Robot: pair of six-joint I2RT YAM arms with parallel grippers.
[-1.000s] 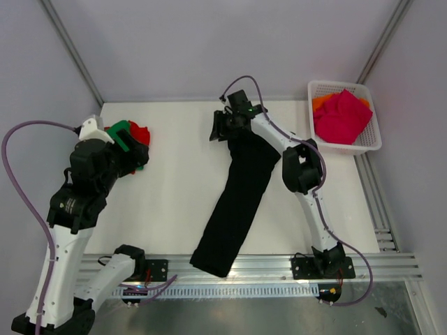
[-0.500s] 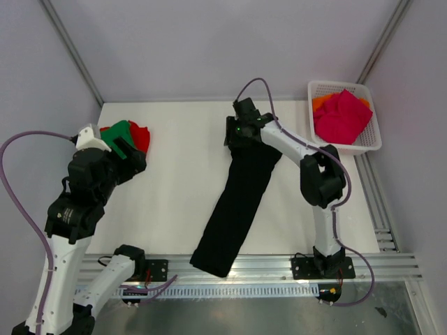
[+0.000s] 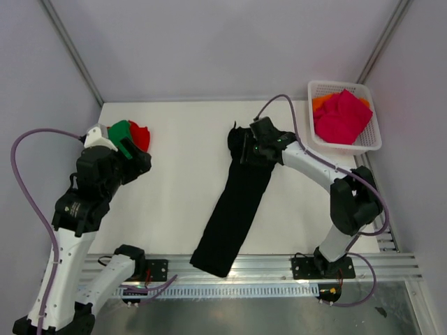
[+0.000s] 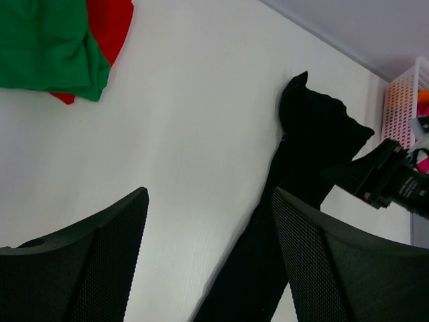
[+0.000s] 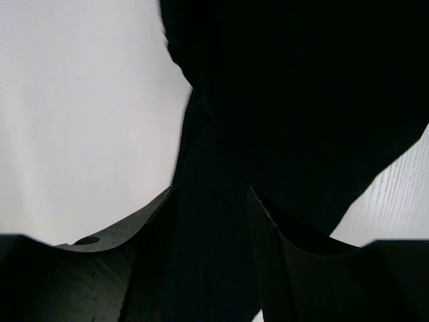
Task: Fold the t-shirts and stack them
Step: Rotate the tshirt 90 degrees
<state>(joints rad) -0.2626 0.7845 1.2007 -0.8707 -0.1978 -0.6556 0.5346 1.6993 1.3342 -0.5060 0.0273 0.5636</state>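
A black t-shirt (image 3: 234, 209) lies as a long narrow strip from the table's middle to its near edge. My right gripper (image 3: 242, 148) is part open and empty above its far end, and black cloth (image 5: 301, 100) lies below the jaws (image 5: 211, 194). At the far left a green t-shirt (image 3: 120, 130) lies on a red one (image 3: 142, 134). My left gripper (image 3: 138, 160) hovers beside them, open and empty (image 4: 209, 201). The left wrist view shows the green shirt (image 4: 40, 47), the red one (image 4: 110, 23) and the black shirt (image 4: 315, 141).
A white lattice basket (image 3: 370, 143) stands at the far right corner, holding a magenta-pink t-shirt (image 3: 342, 115) over an orange one (image 3: 321, 102). Metal rails run along the table's near edge and right side.
My right gripper has moved nearer and to the right over the black shirt, leaving it in place. The left arm has shifted slightly, its gripper still open.
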